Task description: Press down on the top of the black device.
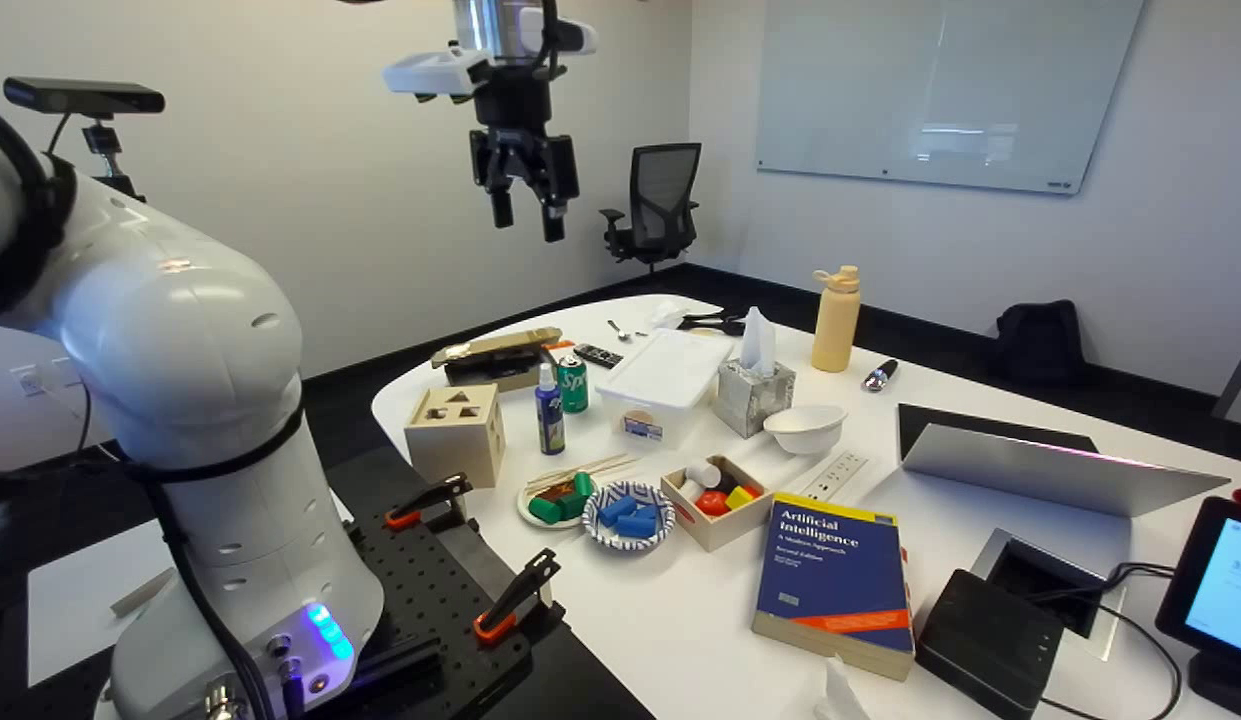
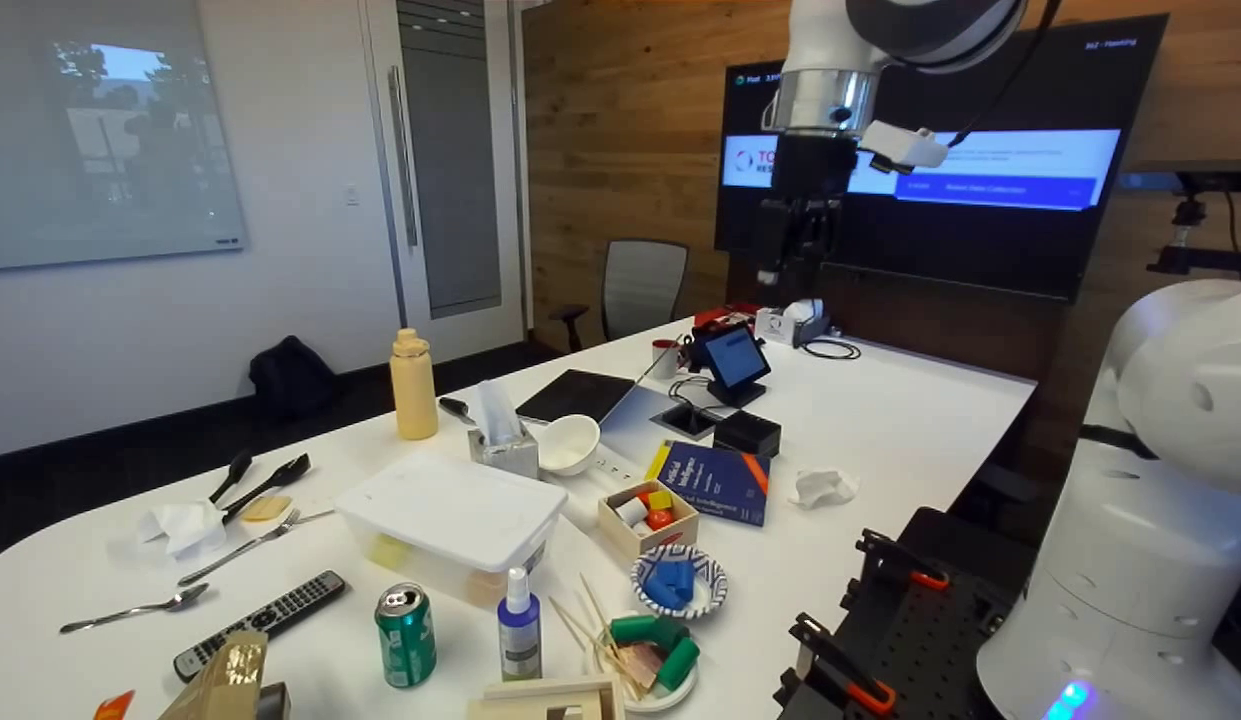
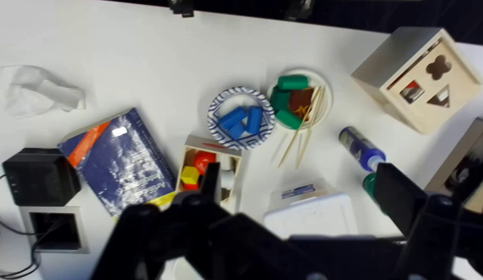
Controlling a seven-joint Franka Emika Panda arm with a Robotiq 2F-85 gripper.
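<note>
The black device (image 1: 990, 640) is a squat matte-black box on the white table, close beside the blue book (image 1: 835, 570). It shows in an exterior view (image 2: 747, 433) behind the book, and at the left edge of the wrist view (image 3: 41, 179). My gripper (image 1: 528, 218) is high above the table, pointing down, well away from the device. In the wrist view my gripper (image 3: 299, 169) has its fingers wide apart with nothing between them; the white-lidded container lies far below. In an exterior view my gripper (image 2: 795, 285) is seen side-on against the wall screen.
Cables and a table socket well (image 3: 56, 231) adjoin the device. A lit screen (image 2: 737, 357) and a laptop (image 1: 1060, 465) stand near it. A tissue box (image 1: 755, 395), yellow bottle (image 1: 837, 320), wooden block box (image 1: 715, 505), bowls and a wooden shape cube (image 1: 455, 435) crowd the table.
</note>
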